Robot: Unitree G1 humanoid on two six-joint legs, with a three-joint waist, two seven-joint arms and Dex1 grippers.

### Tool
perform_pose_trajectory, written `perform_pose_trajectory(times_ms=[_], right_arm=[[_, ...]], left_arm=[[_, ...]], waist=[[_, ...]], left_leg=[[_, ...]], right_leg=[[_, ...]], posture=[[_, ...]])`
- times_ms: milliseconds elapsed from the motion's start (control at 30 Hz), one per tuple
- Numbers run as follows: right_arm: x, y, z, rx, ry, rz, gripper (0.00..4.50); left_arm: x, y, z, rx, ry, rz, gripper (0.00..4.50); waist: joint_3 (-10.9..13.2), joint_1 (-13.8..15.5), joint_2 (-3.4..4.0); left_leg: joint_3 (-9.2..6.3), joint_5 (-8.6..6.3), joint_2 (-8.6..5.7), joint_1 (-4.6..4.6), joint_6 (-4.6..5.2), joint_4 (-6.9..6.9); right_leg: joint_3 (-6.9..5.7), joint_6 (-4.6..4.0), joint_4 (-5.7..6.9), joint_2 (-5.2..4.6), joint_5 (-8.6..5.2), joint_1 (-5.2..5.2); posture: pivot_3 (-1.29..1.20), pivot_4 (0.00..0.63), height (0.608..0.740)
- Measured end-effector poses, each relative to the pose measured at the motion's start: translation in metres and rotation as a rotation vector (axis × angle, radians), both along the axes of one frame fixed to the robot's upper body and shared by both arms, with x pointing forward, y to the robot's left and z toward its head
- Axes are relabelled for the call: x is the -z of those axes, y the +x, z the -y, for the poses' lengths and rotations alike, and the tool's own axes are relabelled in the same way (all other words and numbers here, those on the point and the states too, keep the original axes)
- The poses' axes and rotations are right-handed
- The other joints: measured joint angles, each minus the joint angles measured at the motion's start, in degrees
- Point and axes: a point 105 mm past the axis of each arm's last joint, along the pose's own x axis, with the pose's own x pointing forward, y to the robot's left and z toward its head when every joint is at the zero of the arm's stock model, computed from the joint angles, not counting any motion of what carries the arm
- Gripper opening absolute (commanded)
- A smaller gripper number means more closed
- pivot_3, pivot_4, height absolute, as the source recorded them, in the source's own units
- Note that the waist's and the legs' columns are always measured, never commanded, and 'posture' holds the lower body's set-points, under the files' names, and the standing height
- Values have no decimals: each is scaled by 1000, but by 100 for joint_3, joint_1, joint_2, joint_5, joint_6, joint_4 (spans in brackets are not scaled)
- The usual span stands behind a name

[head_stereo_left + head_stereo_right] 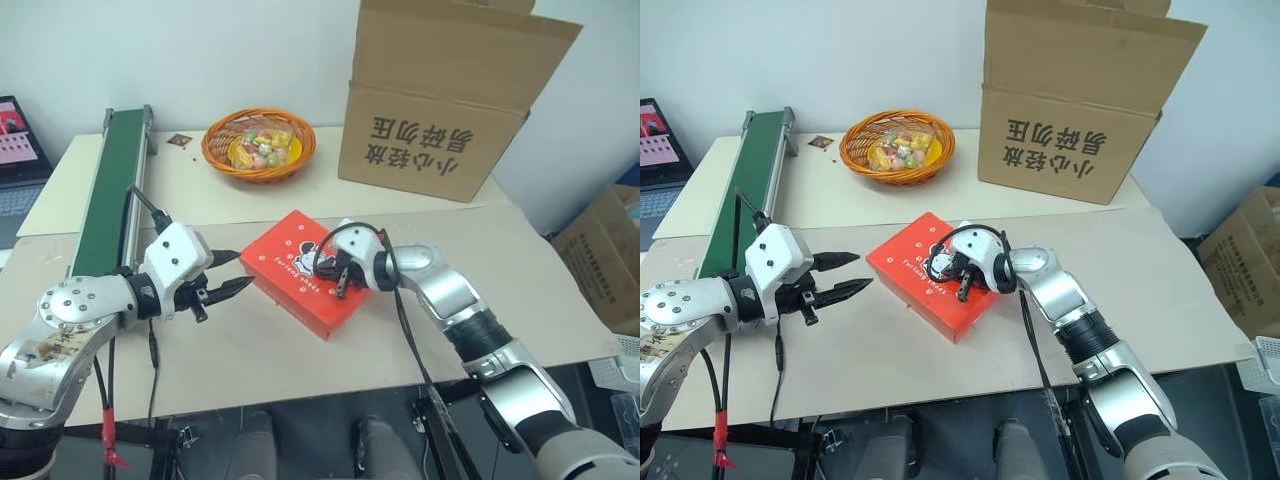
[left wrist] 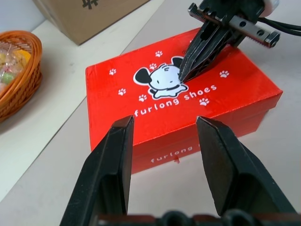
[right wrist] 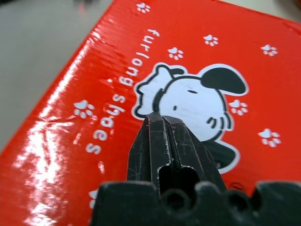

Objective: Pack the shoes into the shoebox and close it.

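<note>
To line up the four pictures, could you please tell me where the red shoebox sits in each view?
Left eye: shoebox at table centre, lid closed.
Right eye: centre, under the right gripper.
Left wrist: beyond the left gripper.
Right wrist: lid close-up.
Shared landmark: the lid's cartoon dog.

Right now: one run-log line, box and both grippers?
shoebox: lid closed, on table | right gripper: shut, tips at lid's cartoon | left gripper: open, empty, beside box
</note>
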Motion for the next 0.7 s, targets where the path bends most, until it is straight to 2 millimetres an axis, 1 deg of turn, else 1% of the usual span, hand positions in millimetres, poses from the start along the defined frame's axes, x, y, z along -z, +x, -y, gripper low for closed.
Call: perform_pose_trajectory(times_ms=[100, 200, 267, 333, 400, 433, 500, 533, 567, 600, 633, 700], right_arm=[[1, 1, 1, 21, 45, -29, 32], [-3, 1, 2, 47, 103, -79, 32], [-8, 0, 4, 75, 210, -175, 32], [-20, 1, 8, 101, 337, -247, 32], [-37, 7, 17, 149, 473, -278, 32], [-46, 11, 22, 177, 531, -278, 32], [-69, 24, 41, 277, 669, -243, 32], [-76, 30, 51, 326, 701, -218, 32], [-80, 39, 69, 427, 703, -158, 32], [-78, 45, 82, 503, 659, -105, 32], [-72, 53, 103, 620, 567, -19, 32], [-55, 59, 135, 774, 394, 100, 32]], left_arm=[[1, -1, 1, -2, 2, 1, 2240], [1, 1, 0, -28, -29, 7, 2240], [-2, 7, -1, -96, -120, 45, 2240], [-2, 15, -5, -186, -216, 70, 2240], [-1, 21, -11, -280, -291, 95, 2240], [-3, 24, -15, -323, -317, 109, 2240], [-6, 30, -36, -456, -360, 150, 2240], [-6, 31, -45, -504, -365, 164, 2240], [-7, 33, -56, -569, -372, 184, 2240], [-7, 33, -64, -608, -379, 192, 2240], [-5, 32, -74, -664, -382, 201, 2240], [2, 30, -91, -763, -399, 204, 2240]], waist=[[-2, -1, -4], [-2, 5, -3], [-1, 11, -3], [-1, 7, -3], [1, 8, -6], [1, 8, -6], [1, 7, -5], [1, 6, -5], [1, 5, -6], [1, 14, -6], [1, 27, -6], [1, 38, -6]], left_leg=[[0, -4, 1, 38, -5, -7], [1, -5, 0, 34, -6, -12], [0, -3, 0, 4, -4, -9], [-2, 2, 1, -22, 4, -1], [-5, 25, 0, -28, 40, 3], [-5, 24, 0, -28, 40, 1], [-5, 20, 0, -28, 32, 1], [-5, 9, 0, -28, 15, 1], [-5, 0, -1, -26, 1, 2], [-5, 0, -2, -26, 1, 3], [-5, -1, -6, -27, 0, 3], [-4, -1, -12, -32, 0, 0]], right_leg=[[-4, -1, -18, -4, -1, 19], [-5, -2, -19, -8, -1, 18], [-5, -2, -14, -5, 1, 14], [-4, -2, -10, 0, 6, -6], [-4, 5, -7, 3, 36, -7], [-3, 6, -8, 3, 37, -8], [-4, 13, -8, 4, 28, -11], [-5, 12, -8, 3, 16, -11], [-5, 9, -9, 2, 4, -9], [-5, 4, -12, 1, 2, -6], [-5, 4, -17, -3, 1, -7], [-4, 4, -22, -9, 1, -9]], posture=[[0, 150, 709], [0, 150, 709], [0, 150, 709], [0, 150, 709], [0, 150, 709], [0, 150, 709], [0, 150, 709], [0, 150, 709], [0, 150, 709], [0, 150, 709], [0, 150, 709], [0, 150, 709]])
